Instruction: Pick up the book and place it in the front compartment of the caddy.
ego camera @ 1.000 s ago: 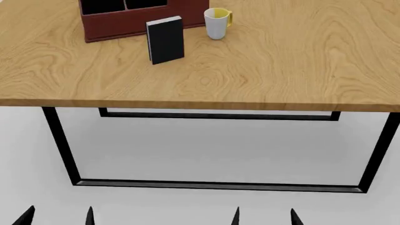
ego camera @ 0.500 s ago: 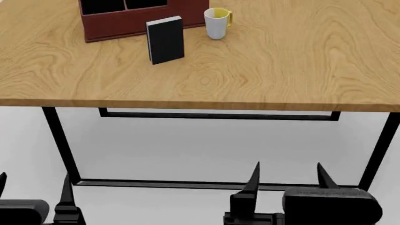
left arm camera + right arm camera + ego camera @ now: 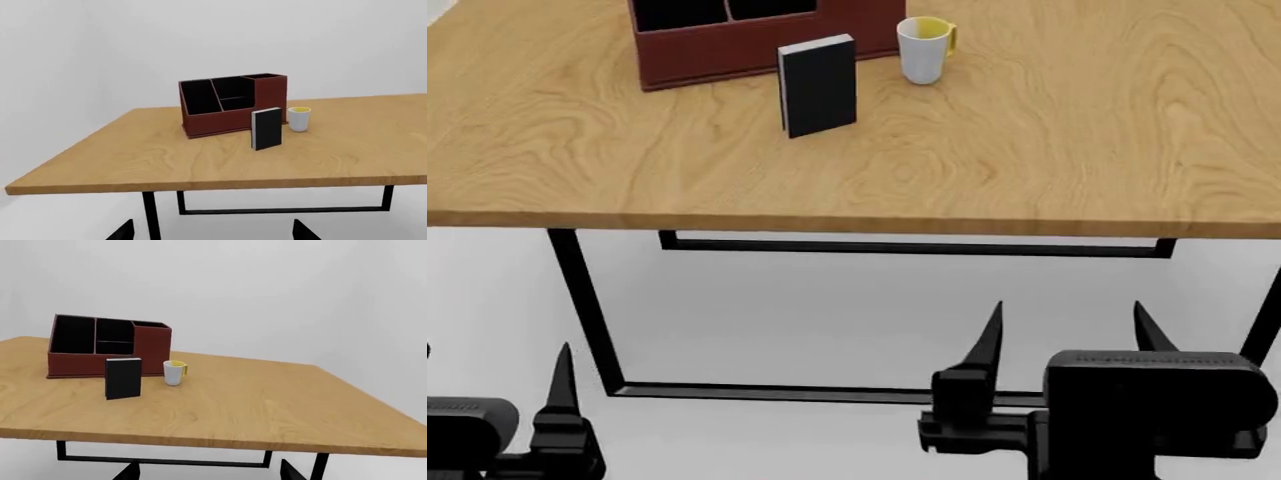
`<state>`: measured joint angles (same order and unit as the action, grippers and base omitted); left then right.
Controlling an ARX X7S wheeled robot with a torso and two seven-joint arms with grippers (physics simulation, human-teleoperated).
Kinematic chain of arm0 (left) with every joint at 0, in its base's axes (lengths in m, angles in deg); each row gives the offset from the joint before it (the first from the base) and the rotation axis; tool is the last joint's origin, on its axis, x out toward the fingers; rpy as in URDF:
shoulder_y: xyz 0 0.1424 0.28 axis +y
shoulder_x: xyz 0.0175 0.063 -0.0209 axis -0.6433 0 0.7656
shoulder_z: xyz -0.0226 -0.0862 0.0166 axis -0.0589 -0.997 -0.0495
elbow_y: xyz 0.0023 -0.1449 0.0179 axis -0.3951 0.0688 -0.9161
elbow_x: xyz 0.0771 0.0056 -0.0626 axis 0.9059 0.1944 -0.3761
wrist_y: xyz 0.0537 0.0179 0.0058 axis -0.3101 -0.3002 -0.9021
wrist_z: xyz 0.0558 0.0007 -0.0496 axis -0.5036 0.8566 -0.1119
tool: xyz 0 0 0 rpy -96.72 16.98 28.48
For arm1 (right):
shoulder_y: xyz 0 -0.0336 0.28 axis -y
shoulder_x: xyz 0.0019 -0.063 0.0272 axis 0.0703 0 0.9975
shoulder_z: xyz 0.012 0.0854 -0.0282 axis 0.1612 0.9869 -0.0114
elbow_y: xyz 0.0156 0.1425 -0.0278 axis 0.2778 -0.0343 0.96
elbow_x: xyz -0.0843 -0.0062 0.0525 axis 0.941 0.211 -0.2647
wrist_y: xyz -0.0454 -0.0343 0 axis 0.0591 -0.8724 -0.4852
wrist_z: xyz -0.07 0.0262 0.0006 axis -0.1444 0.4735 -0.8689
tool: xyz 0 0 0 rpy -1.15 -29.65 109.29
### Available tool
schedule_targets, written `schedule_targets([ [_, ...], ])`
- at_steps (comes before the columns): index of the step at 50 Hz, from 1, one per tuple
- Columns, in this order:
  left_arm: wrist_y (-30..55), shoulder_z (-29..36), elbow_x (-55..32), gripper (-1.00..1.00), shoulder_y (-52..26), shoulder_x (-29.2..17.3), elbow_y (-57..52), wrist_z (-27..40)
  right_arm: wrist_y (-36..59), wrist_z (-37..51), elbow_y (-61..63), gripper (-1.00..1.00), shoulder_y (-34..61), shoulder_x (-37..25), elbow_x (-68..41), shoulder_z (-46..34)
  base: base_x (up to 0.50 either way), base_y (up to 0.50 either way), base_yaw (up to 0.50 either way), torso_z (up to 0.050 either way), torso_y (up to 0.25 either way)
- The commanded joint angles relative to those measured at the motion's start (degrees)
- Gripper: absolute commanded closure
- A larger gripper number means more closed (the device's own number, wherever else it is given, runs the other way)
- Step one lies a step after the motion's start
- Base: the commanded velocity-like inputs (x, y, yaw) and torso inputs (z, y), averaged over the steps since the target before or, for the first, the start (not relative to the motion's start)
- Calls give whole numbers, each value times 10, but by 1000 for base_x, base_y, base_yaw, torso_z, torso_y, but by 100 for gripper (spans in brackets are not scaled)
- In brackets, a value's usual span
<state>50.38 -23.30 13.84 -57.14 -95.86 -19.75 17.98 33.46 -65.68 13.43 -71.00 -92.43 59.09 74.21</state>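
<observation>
Book (image 3: pixel 818 85) upright at upper centre, before caddy (image 3: pixel 714 45); right claw (image 3: pixel 1068 340) wide and empty, low. Approach squarely, gripping both faces; avoid mug (image 3: pixel 924 50).

Both grippers are matte black. The right gripper (image 3: pixel 1068 340) has two thin, pointed fingers rising from a blocky, round-cornered housing. The left gripper (image 3: pixel 494 385) shows one similar spike and a rounded block.

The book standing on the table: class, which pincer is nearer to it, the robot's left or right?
Right, slightly. The right pincer and the left pincer both sit below the table's near edge, well short of the book, the left lower and farther aside.
</observation>
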Motion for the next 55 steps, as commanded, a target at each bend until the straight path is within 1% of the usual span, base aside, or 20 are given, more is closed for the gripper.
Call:
schedule_targets([
  [1, 9, -5, 0, -100, -3, 4, -5, -16, 17, -7, 6, -100, 9, 7, 6, 11, 0, 500, 0, 0, 0],
  [4, 6, -5, -1, -100, -2, 3, -5, -14, 11, -4, 1, -100, 8, 7, 7, 12, 0, 350, 0, 0, 0],
  [5, 6, -5, -2, -100, -2, 3, -4, -14, 14, -8, -2, -100, 9, 13, -6, 23, 0, 0, 0, 0, 0],
  [9, 6, -3, -3, -100, -3, 2, -3, -12, 15, -2, -10, -100, 12, 13, -2, 21, 0, -3, 0, 0, 0],
  [11, 3, -1, -3, -100, -3, 2, -1, -12, 35, -3, -12, -100, 15, 14, -8, 25, 0, 0, 0, 0, 0],
  [13, 0, 0, -3, -100, -2, 2, 1, -12, 27, -2, -3, -100, 11, 10, -5, 22, 0, 0, 0, 0, 0],
  [55, -2, 5, -16, -100, 1, -11, -6, 4, 30, 9, 2, -100, 18, -3, -11, 4, 500, 0, 0, 0, 1],
])
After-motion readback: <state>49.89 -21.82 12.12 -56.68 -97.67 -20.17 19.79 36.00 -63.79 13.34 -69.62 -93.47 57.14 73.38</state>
